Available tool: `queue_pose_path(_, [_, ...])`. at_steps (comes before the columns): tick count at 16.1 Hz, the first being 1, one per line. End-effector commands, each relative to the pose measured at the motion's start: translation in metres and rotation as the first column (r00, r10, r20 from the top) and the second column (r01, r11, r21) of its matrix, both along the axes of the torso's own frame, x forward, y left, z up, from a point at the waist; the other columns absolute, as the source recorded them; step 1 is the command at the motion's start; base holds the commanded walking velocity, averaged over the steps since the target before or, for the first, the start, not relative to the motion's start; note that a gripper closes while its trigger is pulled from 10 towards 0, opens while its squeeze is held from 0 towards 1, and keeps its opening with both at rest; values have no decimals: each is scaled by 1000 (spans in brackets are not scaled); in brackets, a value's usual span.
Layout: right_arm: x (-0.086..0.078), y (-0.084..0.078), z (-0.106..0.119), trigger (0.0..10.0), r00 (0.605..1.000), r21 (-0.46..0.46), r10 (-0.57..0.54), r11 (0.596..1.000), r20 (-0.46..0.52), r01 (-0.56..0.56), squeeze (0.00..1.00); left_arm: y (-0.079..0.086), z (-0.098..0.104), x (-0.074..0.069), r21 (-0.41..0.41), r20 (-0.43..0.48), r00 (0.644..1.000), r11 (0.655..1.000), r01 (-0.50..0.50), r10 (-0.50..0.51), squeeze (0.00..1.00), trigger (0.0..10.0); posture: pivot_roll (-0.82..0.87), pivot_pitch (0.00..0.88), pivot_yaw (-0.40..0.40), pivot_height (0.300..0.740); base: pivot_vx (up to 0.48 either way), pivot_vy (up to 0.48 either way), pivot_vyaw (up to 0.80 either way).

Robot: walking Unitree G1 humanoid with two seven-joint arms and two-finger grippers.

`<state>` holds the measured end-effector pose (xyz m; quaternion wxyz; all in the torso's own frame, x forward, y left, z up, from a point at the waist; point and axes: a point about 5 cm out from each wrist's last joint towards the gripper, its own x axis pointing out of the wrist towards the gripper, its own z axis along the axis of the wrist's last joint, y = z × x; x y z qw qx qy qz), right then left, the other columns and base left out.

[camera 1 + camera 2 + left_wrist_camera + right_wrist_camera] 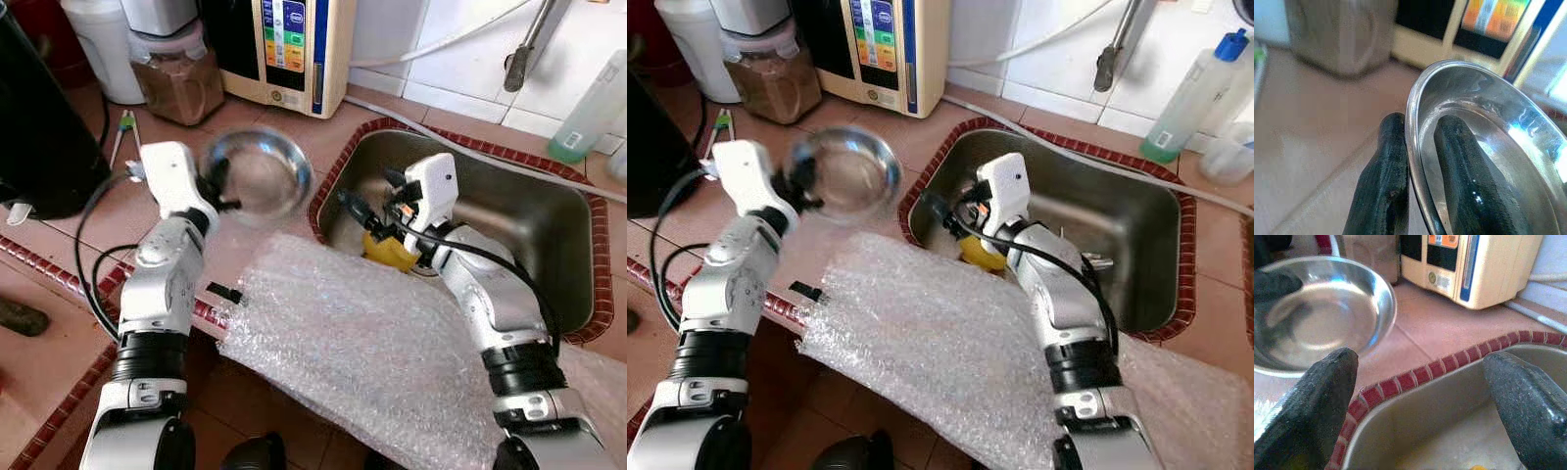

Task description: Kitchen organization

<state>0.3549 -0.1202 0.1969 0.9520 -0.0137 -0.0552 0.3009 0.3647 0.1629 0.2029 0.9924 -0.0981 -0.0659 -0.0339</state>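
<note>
A shiny steel bowl (pixel 257 174) hangs just above the tiled counter, left of the sink. My left gripper (pixel 219 193) is shut on its near-left rim, one finger (pixel 1382 186) outside and one finger (pixel 1466 181) inside. The same bowl (pixel 1317 313) appears in the right wrist view. My right gripper (pixel 364 201) stands open over the left end of the steel sink (pixel 558 235), its fingers (pixel 1312 406) spread wide with nothing between them. A yellow object (pixel 390 253) lies in the sink under that arm, partly hidden.
A sheet of bubble wrap (pixel 362 343) covers the counter's front edge. At the back stand a cream appliance (pixel 284 49), a jar of brown powder (pixel 176 78), and a black appliance (pixel 39 117) at the left. A faucet (pixel 524 49) and a clear bottle (pixel 593 108) are behind the sink.
</note>
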Motion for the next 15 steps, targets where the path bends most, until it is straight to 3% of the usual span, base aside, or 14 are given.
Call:
queue_pose_path(1, [3, -2, 8, 10000, 1000, 27, -16, 1000, 24, 15, 427, -2, 20, 0, 3, 106, 994, 1000, -11, 10, 0, 0, 32, 125, -8, 740, 0, 0, 0])
queue_pose_path(4, [6, 2, 12, 10000, 1000, 55, -8, 998, 29, 7, 424, -13, 28, -2, -2, 185, 982, 999, 45, -44, 0, 0, 33, 123, -11, 740, 0, 0, 0])
queue_pose_path(5, [8, 5, 17, 10000, 1000, 106, 7, 994, 30, -10, 169, -25, 28, -2, -17, 198, 975, 994, 110, -105, 0, 0, 31, 121, -13, 740, 0, 0, 0])
queue_pose_path(6, [12, 7, 24, 10000, 999, 149, -1, 989, 42, -5, 0, -36, 30, -3, -5, 227, 962, 987, 160, -155, 0, 0, 31, 122, -14, 740, 0, 0, 0])
queue_pose_path(9, [22, 3, 33, 10000, 999, 265, -46, 963, 3, 44, 0, -57, 33, -5, 21, 256, 941, 975, 222, -220, 0, 0, 31, 125, -20, 740, 0, 0, 0])
queue_pose_path(13, [23, 6, 28, 10000, 998, 272, -55, 960, -21, 58, 0, -67, 34, -7, 10, 275, 931, 969, 247, -240, 0, 0, 28, 129, -21, 740, 0, 0, 0])
queue_pose_path(14, [25, 5, 27, 0, 998, 278, -61, 958, -31, 67, 0, -67, 35, -7, 5, 281, 929, 968, 251, -242, 0, 0, 28, 130, -20, 740, 0, 0, 0])
queue_pose_path(15, [26, 4, 26, 0, 997, 278, -63, 958, -40, 72, 0, -68, 35, -7, 5, 284, 927, 967, 255, -246, 0, 0, 28, 130, -20, 740, 0, 0, 0])
